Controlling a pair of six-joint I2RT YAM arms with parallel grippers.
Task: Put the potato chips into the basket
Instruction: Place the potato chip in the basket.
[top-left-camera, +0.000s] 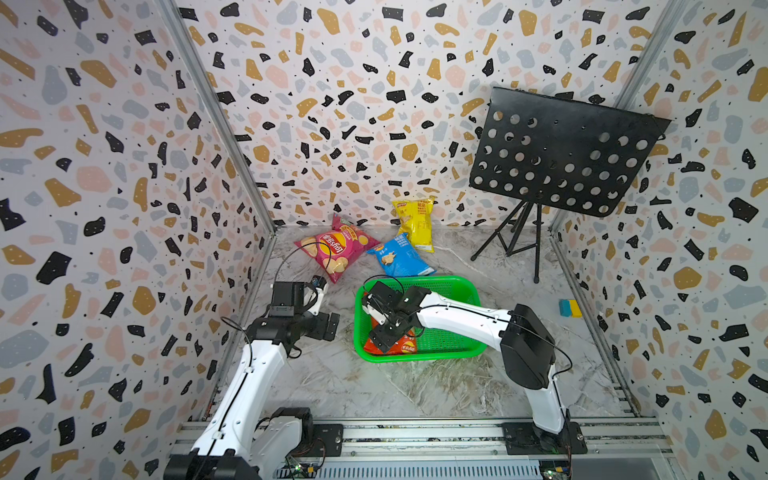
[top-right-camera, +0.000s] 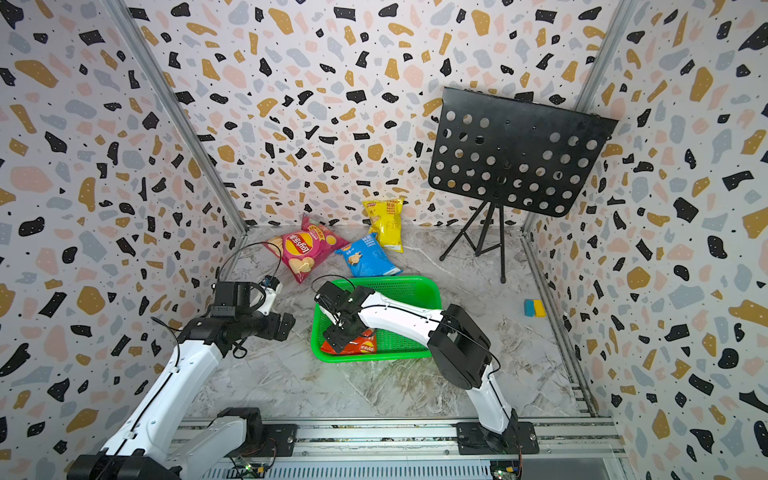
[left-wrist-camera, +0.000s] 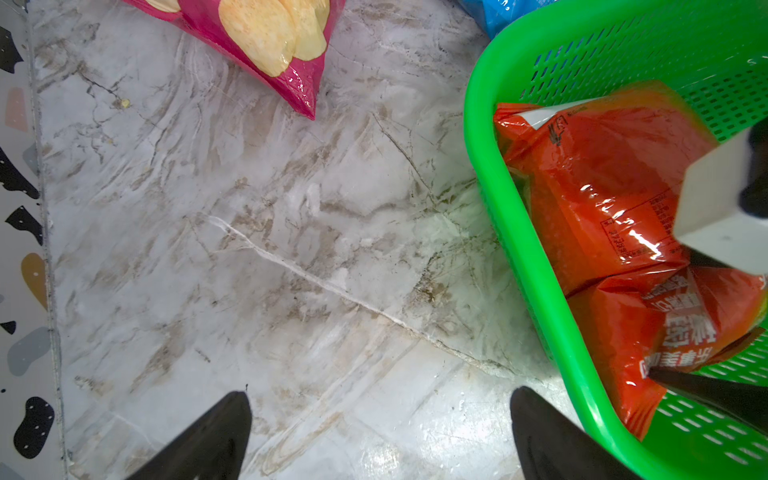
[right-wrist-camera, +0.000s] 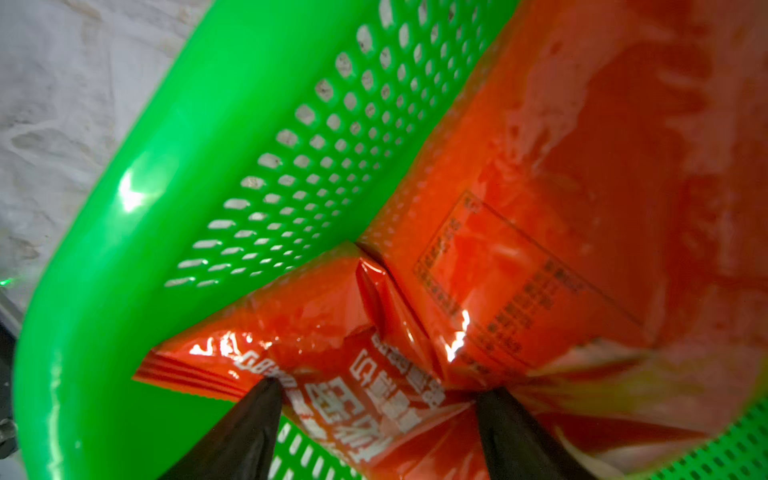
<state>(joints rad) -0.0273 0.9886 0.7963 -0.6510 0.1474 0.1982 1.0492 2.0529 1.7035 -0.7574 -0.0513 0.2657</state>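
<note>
The right gripper (right-wrist-camera: 378, 390) hangs inside the bright green perforated plastic basket (right-wrist-camera: 166, 166), jaws spread, tips astride the glossy red chip bag (right-wrist-camera: 540, 208) lying under it. The left gripper (left-wrist-camera: 380, 436), spread wide, hovers beside the basket over the grey marble floor (left-wrist-camera: 249, 249). The large magenta-pink chip bag (top-left-camera: 332, 253), small blue chip bag (top-left-camera: 401, 259) and small yellow chip bag (top-left-camera: 415, 224) lie beyond both.
</note>
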